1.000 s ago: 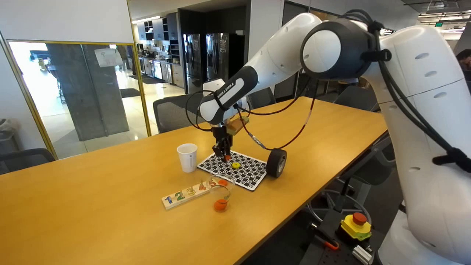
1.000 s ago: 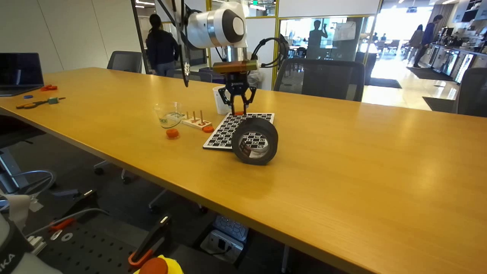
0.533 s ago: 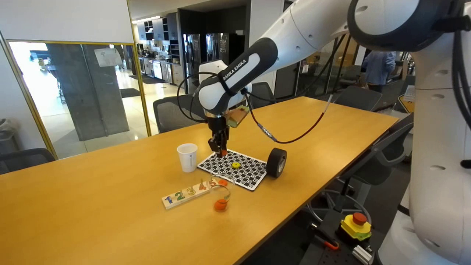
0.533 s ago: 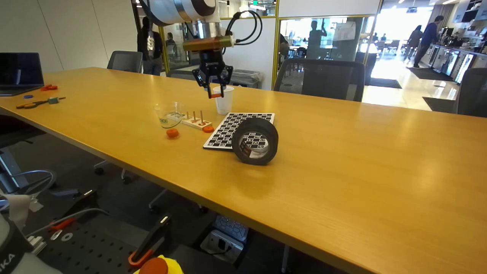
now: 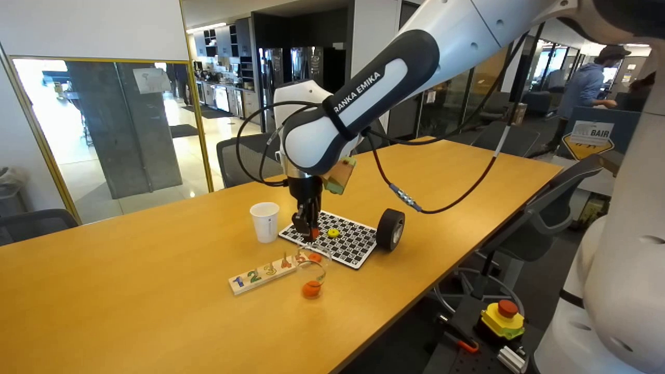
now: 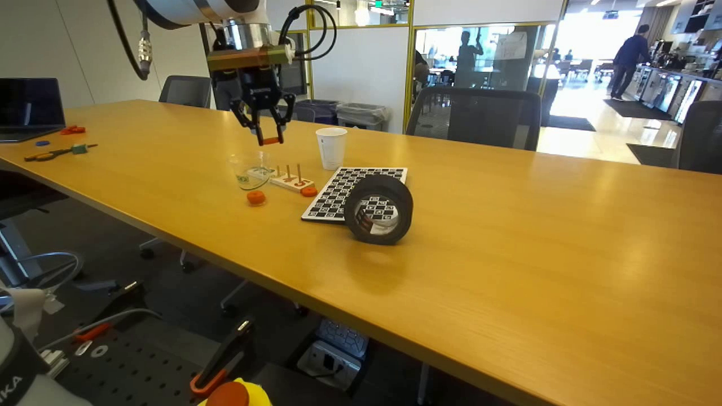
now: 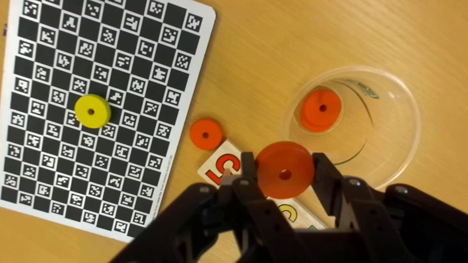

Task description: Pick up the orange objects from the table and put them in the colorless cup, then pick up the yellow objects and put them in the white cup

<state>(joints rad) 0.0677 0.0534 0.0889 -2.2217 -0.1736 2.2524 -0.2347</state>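
Observation:
An orange disc point(image 7: 285, 155) is pinched edge to edge between the fingertips of my gripper point(image 7: 283, 161), held up off the table. In the wrist view my right fingertip overlaps the outline of the colorless cup point(image 7: 412, 113). That cup stands upright, with an orange piece point(image 7: 316, 120) at its bottom. Another orange disc point(image 7: 200, 128) lies on the table by the number strip's end. A yellow disc point(image 7: 85, 106) rests on the checkered board; the tape roll seems to hide it in an exterior view. The white cup point(image 5: 265, 224) stands upright beyond the board point(image 6: 331, 148).
Below my gripper lies the wooden number strip with short pegs point(image 6: 290, 182). The checkered board point(image 5: 345, 244) is flat beside it, with a black tape roll point(image 6: 351, 217) on edge at its end. A laptop point(image 6: 31, 110) and scissors point(image 6: 42, 156) are farther along the table.
My gripper has lifted the orange disc off the board and carried it past the white cup towards the colorless cup. The cups and other discs stay where they were.

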